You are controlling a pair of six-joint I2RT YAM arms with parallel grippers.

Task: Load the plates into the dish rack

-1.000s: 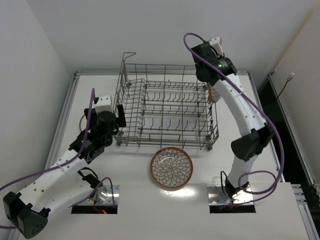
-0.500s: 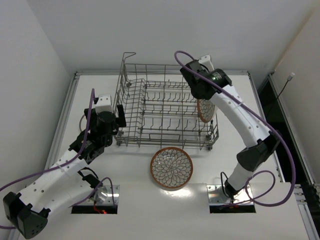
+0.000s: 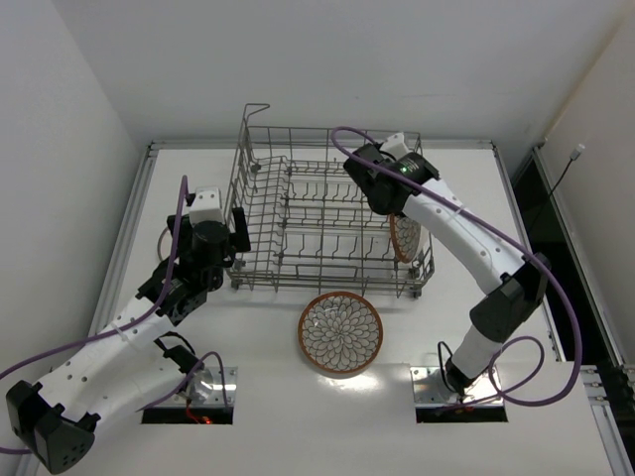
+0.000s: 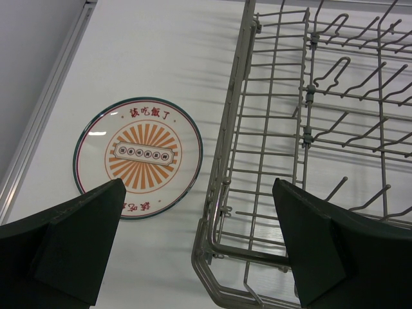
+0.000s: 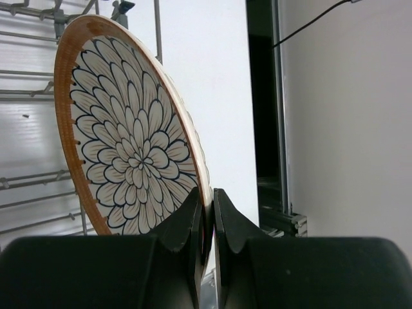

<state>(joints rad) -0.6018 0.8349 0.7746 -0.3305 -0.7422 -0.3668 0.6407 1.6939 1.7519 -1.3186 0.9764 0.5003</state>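
Between the right jaws, pinched by its rim, a petal plate (image 5: pixel 129 141) stands on edge beside dish rack (image 3: pixel 327 268) wires. Below the spread left jaws, the sunburst plate (image 4: pixel 138 156) lies flat, rack wall alongside.

Grey wire dish rack (image 3: pixel 327 280) sits mid-surface, tines upright, tall loop at its far-left corner. Brown-rimmed petal plate (image 5: pixel 129 135) stands on edge at the rack's right end, rim pinched by right tool (image 5: pixel 206 212). Second petal plate (image 3: pixel 340 333) lies flat, face up, just in front of rack. White sunburst plate (image 4: pixel 138 156) lies flat, just left of rack.
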